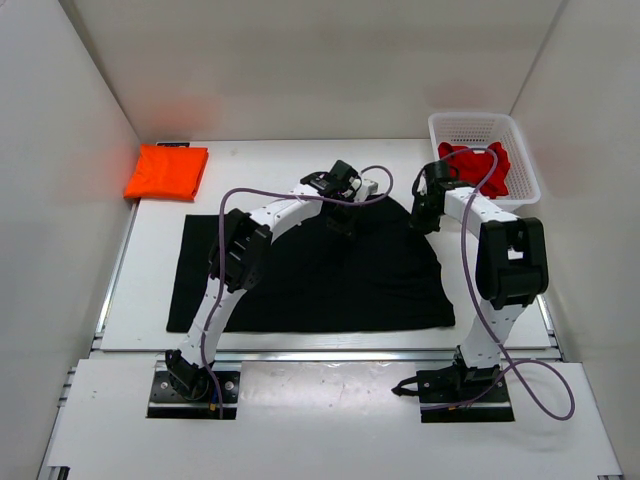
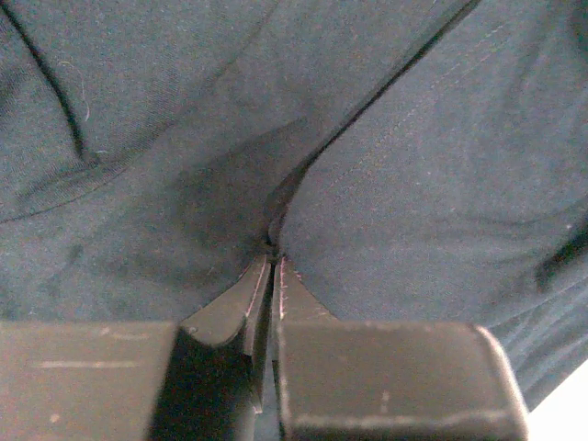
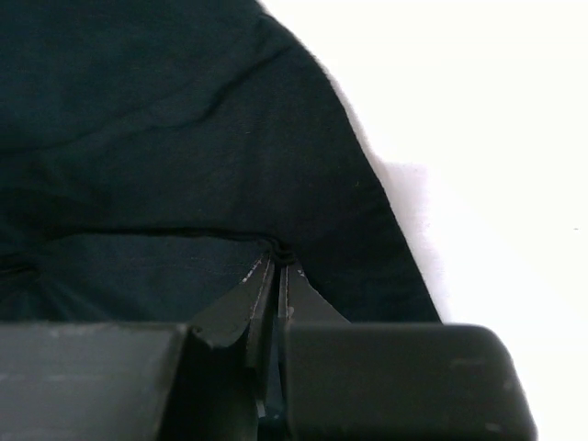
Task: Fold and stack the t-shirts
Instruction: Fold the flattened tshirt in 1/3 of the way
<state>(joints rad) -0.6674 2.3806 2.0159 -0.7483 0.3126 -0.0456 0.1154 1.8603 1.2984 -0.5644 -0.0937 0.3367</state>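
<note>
A black t-shirt (image 1: 320, 275) lies spread flat on the white desk (image 1: 150, 260), with two robot arms reaching over it. The left jaws are clamped on a small crease of its cloth near the far edge. The right jaws are clamped on an edge of the cloth at its far right side. An orange t-shirt (image 1: 166, 171) sits folded at the far left, and a red t-shirt (image 1: 470, 160) is bunched in a white basket (image 1: 526, 160). Both pinches look thin, right at the tips, so the cloth may slip out on lifting, or one side may trail and skew the fold
</note>
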